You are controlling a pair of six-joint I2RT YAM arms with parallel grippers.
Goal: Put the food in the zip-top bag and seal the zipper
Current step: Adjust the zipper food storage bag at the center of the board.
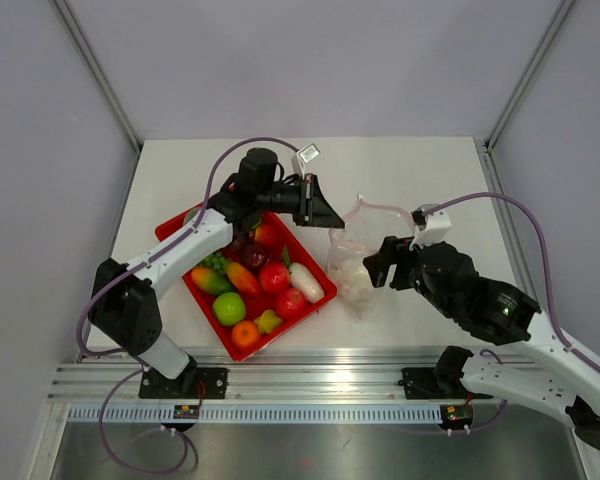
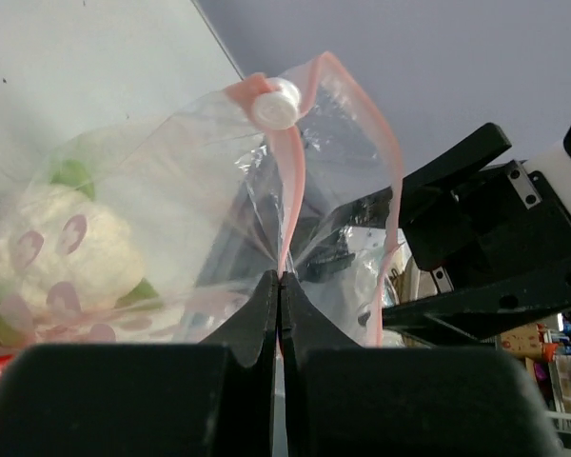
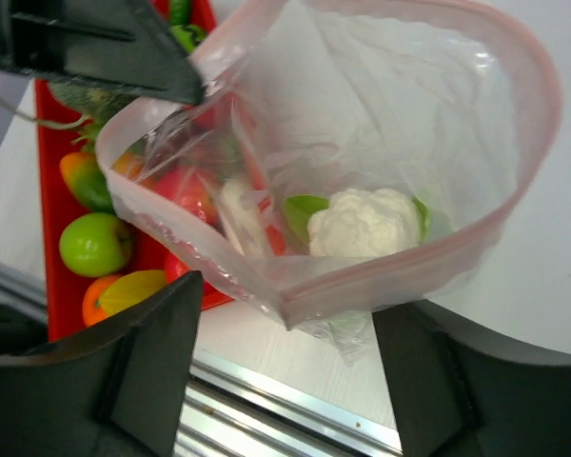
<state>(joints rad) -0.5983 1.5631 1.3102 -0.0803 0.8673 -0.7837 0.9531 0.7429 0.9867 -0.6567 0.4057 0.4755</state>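
Observation:
The clear zip-top bag (image 1: 354,256) stands open on the table, right of the red tray. My left gripper (image 1: 327,214) is shut on its pinkish-red zipper strip (image 2: 289,181) and holds that edge up; a white slider (image 2: 276,103) sits on the strip. A white cauliflower with green leaves (image 3: 365,223) lies inside the bag and also shows in the left wrist view (image 2: 62,255). My right gripper (image 3: 285,376) is open, and the bag's near edge (image 3: 390,276) hangs just above the gap between its fingers. More food (image 1: 274,277) lies in the tray.
The red tray (image 1: 320,301) holds a green apple (image 1: 229,308), an orange (image 1: 245,333), red fruits, a white radish (image 1: 306,282) and several others. A metal rail (image 1: 310,380) runs along the table's near edge. Grey walls enclose the table.

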